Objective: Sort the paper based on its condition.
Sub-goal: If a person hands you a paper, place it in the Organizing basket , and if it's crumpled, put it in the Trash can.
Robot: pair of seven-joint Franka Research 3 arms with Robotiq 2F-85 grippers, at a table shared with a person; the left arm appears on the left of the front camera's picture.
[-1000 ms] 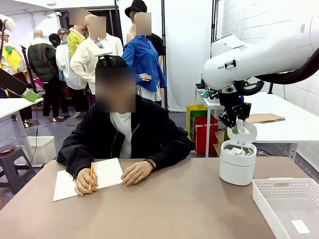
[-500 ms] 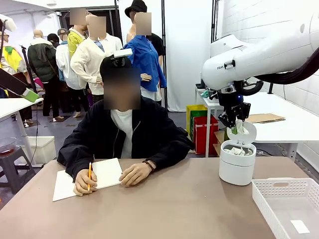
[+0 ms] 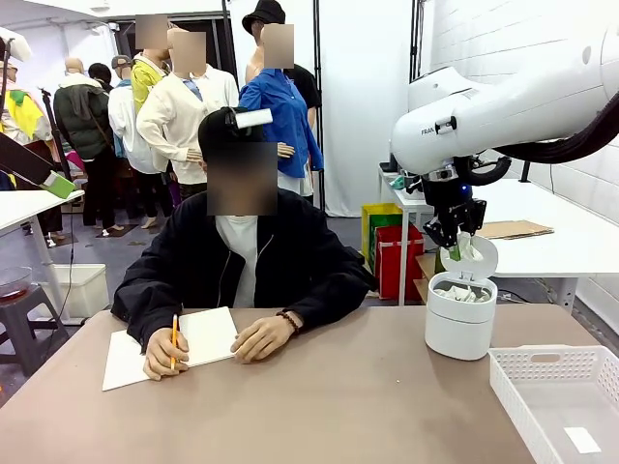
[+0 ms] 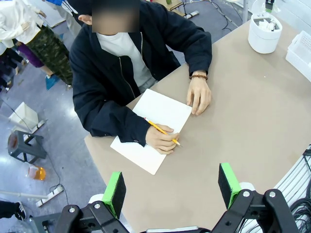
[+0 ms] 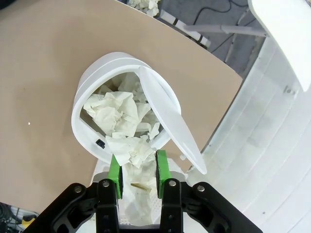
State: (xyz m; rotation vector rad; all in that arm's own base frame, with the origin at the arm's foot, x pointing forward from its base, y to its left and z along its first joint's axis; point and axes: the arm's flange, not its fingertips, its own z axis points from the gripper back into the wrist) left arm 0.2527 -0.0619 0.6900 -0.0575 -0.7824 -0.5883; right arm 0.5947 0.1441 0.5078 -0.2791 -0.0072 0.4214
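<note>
Counted: one wad pinched between the pads of the right gripper, just above one open bin. In the bin, a heap of more wads, number impossible to tell. Close beside the gripper, the raised lid. In one tray beside the bin, one flat slip. Held wad lengthwise along the fingers. Left gripper spread wide, nothing in it, high over one notebook and a person's writing hand.
</note>
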